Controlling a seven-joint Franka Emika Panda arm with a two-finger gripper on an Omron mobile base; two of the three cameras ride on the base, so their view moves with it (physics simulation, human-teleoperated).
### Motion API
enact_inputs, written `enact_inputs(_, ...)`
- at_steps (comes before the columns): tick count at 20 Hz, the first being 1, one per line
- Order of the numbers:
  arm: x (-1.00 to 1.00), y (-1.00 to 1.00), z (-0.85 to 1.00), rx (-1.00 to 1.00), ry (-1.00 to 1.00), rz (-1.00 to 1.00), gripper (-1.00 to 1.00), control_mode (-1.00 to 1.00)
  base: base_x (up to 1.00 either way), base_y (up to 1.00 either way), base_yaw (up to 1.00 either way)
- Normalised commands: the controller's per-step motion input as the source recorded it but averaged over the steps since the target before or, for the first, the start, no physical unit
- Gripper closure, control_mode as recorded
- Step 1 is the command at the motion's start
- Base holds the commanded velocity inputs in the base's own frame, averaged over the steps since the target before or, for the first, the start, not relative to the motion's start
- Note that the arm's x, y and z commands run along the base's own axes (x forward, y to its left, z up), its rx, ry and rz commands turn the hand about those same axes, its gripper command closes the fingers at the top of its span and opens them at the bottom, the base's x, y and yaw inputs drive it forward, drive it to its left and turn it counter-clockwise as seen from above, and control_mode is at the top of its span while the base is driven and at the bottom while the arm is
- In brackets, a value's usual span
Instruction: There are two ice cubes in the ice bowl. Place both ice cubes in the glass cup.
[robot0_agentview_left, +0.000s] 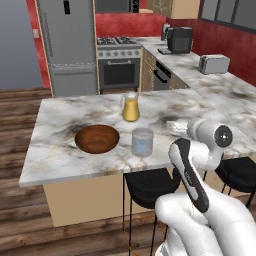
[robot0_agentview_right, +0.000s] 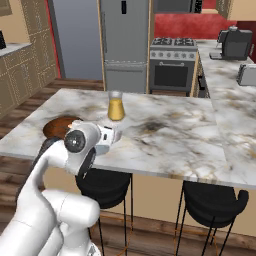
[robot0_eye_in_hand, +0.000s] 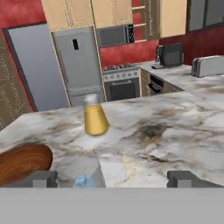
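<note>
The reddish-brown ice bowl (robot0_agentview_left: 97, 138) sits on the marble island, and its dark inside shows no cube. Just right of it stands the clear glass cup (robot0_agentview_left: 142, 142) with pale-blue ice (robot0_agentview_left: 143, 145) in it; whether that is one cube or two I cannot tell. In the hand view the glass cup (robot0_eye_in_hand: 81, 169) is at the lower left with an ice cube (robot0_eye_in_hand: 85, 181) at its bottom, and the ice bowl (robot0_eye_in_hand: 22, 162) is at the left edge. My gripper (robot0_eye_in_hand: 113, 179) is open, fingertips (robot0_eye_in_hand: 40, 178) wide apart and holding nothing, well above the counter right of the cup.
A handled pitcher of orange juice (robot0_agentview_left: 131, 106) stands behind the cup. Black stools (robot0_agentview_left: 150, 186) sit under the island's near edge (robot0_agentview_left: 75, 176). A toaster (robot0_agentview_left: 214, 64) and a coffee machine (robot0_agentview_left: 179, 40) stand on the far counter, with the stove (robot0_agentview_left: 119, 62) and fridge (robot0_agentview_left: 67, 45) behind.
</note>
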Motion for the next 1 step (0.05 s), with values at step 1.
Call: enact_inputs(1, 0.00, 0.00, 0.00, 0.00, 0.00, 0.00, -1.00, -1.00, 0.00, 0.00, 0.00)
